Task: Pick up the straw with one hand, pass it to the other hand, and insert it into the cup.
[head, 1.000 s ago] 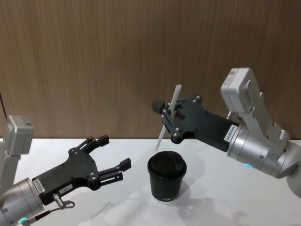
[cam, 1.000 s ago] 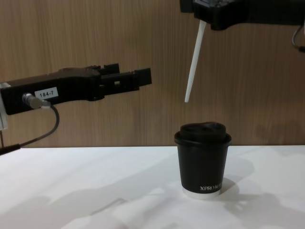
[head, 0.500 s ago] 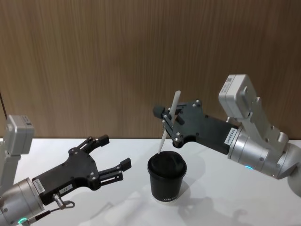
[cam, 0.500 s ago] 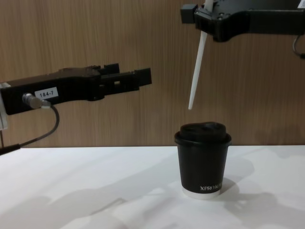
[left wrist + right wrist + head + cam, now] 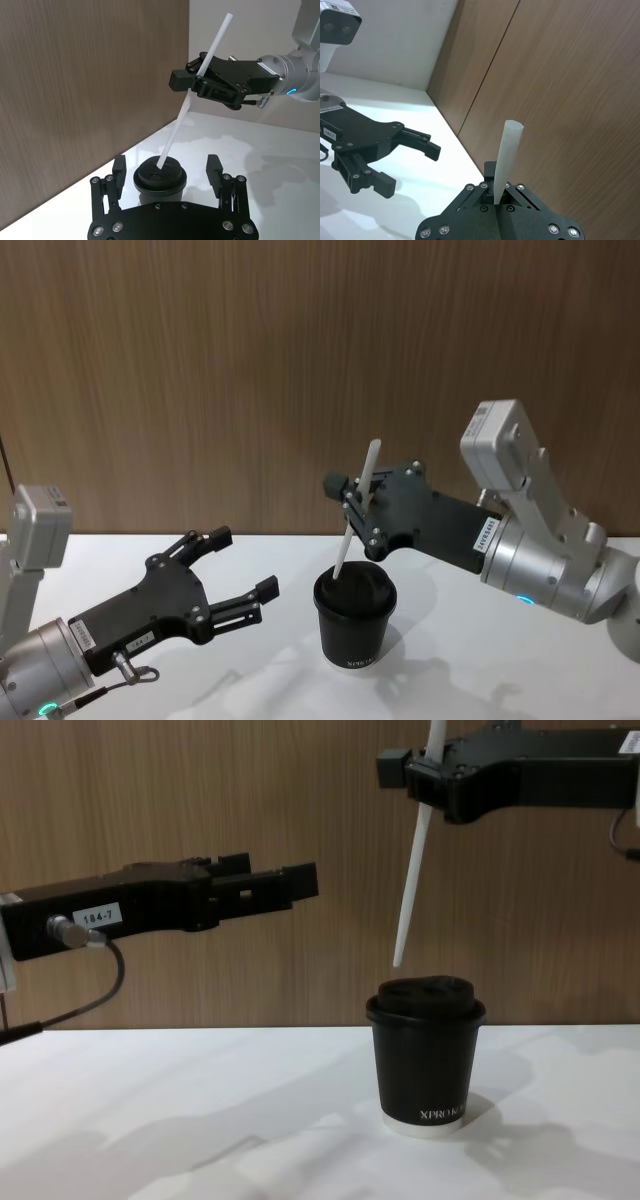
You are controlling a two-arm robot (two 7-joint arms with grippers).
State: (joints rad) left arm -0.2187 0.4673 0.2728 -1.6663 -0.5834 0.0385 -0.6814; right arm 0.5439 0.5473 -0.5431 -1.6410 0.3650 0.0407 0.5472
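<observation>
Thin white straw (image 5: 411, 870) is clamped in the right black gripper (image 5: 358, 502), tip just above the black lidded paper cup (image 5: 425, 1055). Align tip with lid opening, then lower straight. Left labelled gripper (image 5: 262, 886) waits, fingers spread.

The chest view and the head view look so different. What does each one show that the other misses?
The chest view shows from the side a gap between the straw's lower tip and the cup's lid, plus the "184-7" label on the left hand. The head view shows from above the left hand's fingers spread open, and the right arm's silver wrist. Both show the right hand shut on the tilted straw above the cup.
</observation>
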